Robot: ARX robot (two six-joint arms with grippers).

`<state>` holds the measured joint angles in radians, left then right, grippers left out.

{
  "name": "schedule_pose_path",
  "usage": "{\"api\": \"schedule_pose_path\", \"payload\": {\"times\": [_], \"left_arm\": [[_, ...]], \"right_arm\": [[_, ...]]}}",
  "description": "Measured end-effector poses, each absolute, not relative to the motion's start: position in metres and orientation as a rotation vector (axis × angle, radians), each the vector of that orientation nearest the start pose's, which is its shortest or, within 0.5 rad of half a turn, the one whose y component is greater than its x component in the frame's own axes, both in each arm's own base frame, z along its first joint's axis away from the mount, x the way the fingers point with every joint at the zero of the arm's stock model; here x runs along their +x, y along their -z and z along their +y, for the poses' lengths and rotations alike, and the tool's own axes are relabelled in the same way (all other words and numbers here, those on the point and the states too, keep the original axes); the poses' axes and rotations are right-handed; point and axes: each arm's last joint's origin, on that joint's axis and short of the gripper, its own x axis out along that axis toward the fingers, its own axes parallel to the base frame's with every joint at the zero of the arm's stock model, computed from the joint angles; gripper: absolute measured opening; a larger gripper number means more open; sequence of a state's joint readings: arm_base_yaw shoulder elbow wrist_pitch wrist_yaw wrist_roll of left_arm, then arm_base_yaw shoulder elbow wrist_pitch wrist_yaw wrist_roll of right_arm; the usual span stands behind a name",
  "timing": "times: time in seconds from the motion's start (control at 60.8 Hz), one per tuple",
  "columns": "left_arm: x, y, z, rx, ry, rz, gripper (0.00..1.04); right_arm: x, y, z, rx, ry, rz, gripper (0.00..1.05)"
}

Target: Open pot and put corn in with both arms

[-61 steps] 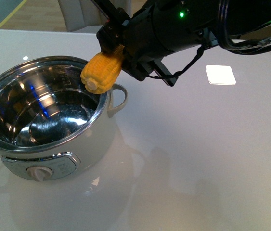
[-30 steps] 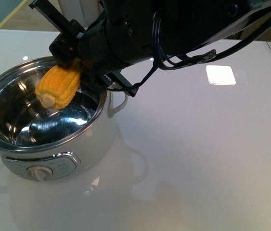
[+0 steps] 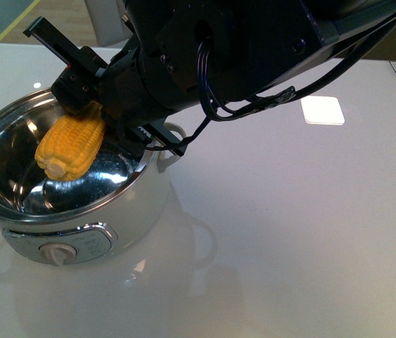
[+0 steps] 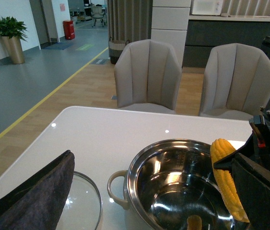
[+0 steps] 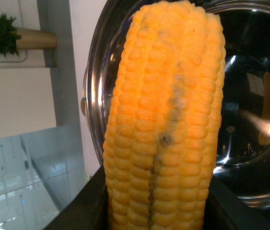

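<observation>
The pot (image 3: 138, 208) stands open at the table's front left, its steel inside bare. The corn (image 3: 69, 148) hangs tilted over the pot's opening, its free end dipping below the rim. My right gripper (image 3: 87, 113) is opening around the cob's upper end. In the right wrist view the corn (image 5: 163, 120) fills the frame between the black fingers (image 5: 84, 208), with the pot (image 5: 95, 96) behind it. The left wrist view shows the pot (image 4: 139, 160), the corn (image 4: 226, 177) and the glass lid (image 4: 84, 201) lying on the table beside the pot. My left gripper's grey padded finger (image 4: 41, 194) hovers over the lid, open and holding nothing.
A white square (image 3: 322, 109) lies on the white table (image 3: 289, 232) to the right of the pot. The pot's cream dial (image 3: 57, 253) faces me, and a loop handle (image 3: 176, 144) sticks out to the right. Two grey chairs (image 4: 147, 76) stand behind the table.
My right arm has swung left and down with the corn, from above the pot's right rim to over its inside. The pot has stayed put.
</observation>
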<state>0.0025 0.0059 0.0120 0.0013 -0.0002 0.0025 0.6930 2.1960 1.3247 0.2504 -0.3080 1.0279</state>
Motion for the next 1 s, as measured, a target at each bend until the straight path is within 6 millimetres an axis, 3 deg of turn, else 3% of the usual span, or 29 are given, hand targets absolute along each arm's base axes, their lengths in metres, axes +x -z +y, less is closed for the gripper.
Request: {"api": "schedule_pose_path", "payload": {"times": [0.296, 0.526, 0.773, 0.888, 1.003], "left_arm": [[0.097, -0.167, 0.000, 0.002, -0.003, -0.007, 0.98], [0.097, -0.167, 0.000, 0.002, -0.003, -0.007, 0.98], [0.097, -0.167, 0.000, 0.002, -0.003, -0.007, 0.98], [0.097, -0.167, 0.000, 0.002, -0.003, -0.007, 0.98], [0.097, -0.167, 0.000, 0.002, -0.003, -0.007, 0.98]], "right_arm": [[0.345, -0.113, 0.298, 0.785, -0.547, 1.058, 0.92], [0.346, -0.110, 0.278, 0.812, -0.510, 1.015, 0.93], [0.347, -0.141, 0.194, 0.888, -0.379, 0.812, 0.93], [0.338, -0.152, 0.144, 0.868, -0.281, 0.731, 0.91], [0.322, -0.156, 0.111, 0.786, -0.200, 0.695, 0.91]]}}
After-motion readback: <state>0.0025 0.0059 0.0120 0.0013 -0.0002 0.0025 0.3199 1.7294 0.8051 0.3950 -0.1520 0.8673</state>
